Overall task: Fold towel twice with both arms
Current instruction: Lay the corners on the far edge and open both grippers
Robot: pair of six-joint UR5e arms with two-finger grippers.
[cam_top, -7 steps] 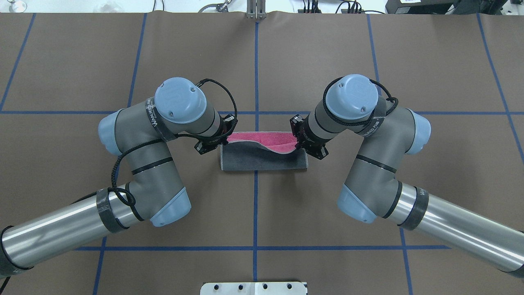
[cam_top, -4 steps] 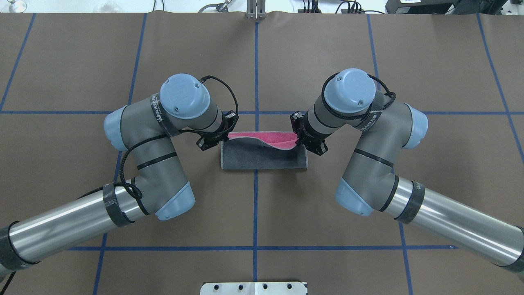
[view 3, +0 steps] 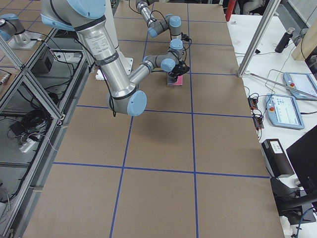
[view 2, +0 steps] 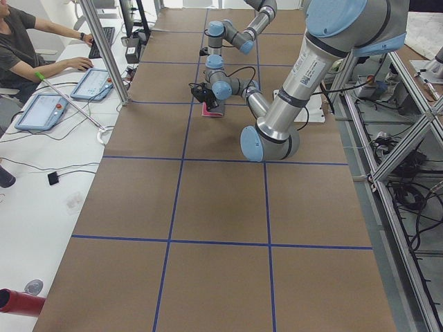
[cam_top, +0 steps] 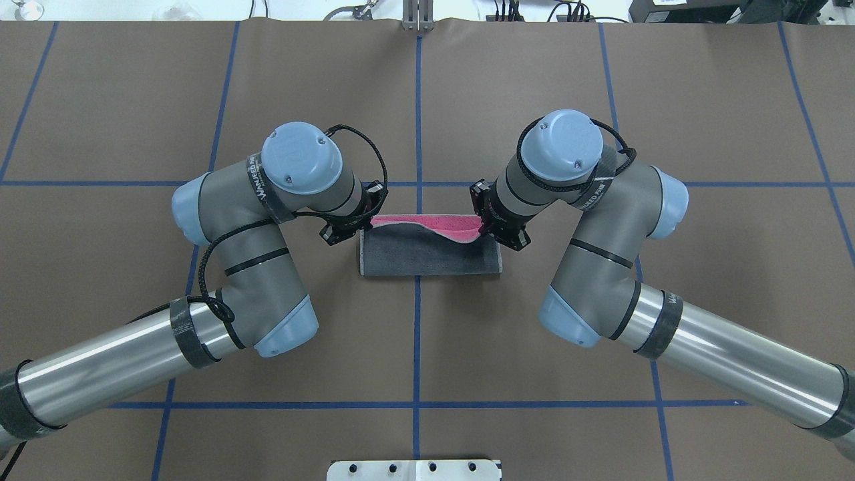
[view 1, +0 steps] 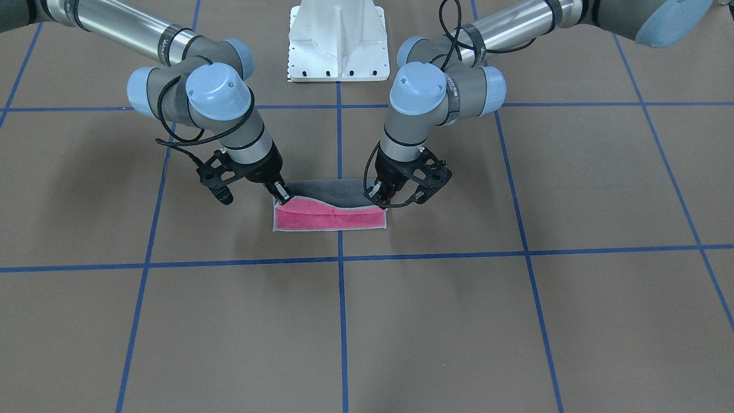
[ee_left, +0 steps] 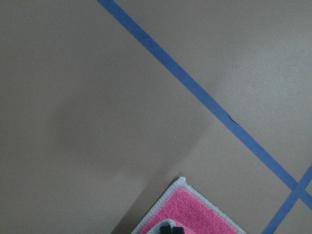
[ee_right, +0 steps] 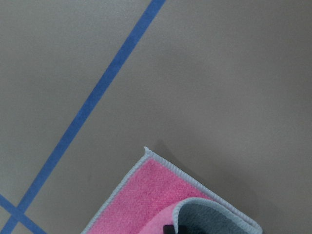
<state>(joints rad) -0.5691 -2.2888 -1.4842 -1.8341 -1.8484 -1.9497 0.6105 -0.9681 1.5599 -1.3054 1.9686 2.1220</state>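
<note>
The towel point(cam_top: 431, 257) lies at the table's middle, folded over, dark grey face up, with a pink strip point(cam_top: 427, 221) showing along its far edge. In the front view the pink face point(view 1: 330, 221) is nearest and the grey flap point(view 1: 338, 189) sags in the middle. My left gripper point(cam_top: 364, 226) is shut on the flap's left far corner, and shows in the front view point(view 1: 379, 198). My right gripper point(cam_top: 482, 228) is shut on the right far corner, and shows in the front view point(view 1: 281, 198). Both wrist views show a pink corner point(ee_left: 195, 212) point(ee_right: 146, 195) on the table.
The white bolted pedestal base point(view 1: 336, 40) stands behind the towel on my side. Blue tape lines point(cam_top: 417, 120) cross the brown table. In the exterior left view an operator point(view 2: 28, 41) sits at a side bench with tablets point(view 2: 90, 83).
Both grippers have carried the grey flap farther away from the base and lower. The pink strip has narrowed. The right arm has shifted slightly left.
</note>
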